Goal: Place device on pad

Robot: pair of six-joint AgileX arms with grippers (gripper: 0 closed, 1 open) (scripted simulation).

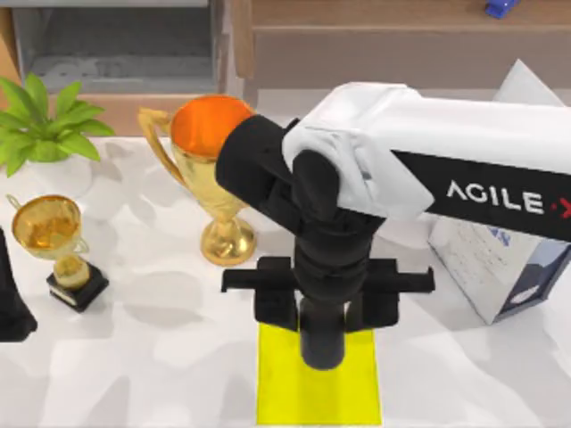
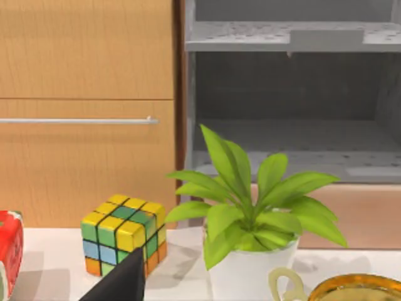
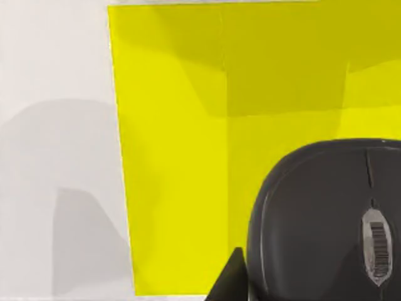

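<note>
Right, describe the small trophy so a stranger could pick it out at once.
Start at the leafy green potted plant at the white table's far left. Just nearer the camera stands the small gold trophy. Unlike the large gold trophy with orange bowl to its right, it sits on a black square base.

A large gold trophy (image 1: 210,174) with an orange-lit bowl stands toward the table's back; a small gold trophy (image 1: 55,241) on a black base sits near the left side; a potted plant (image 1: 40,125) in a white pot occupies the back left corner, a colourful puzzle cube (image 2: 124,234) just beside it; a white box (image 1: 500,267) stands at the right.
</note>
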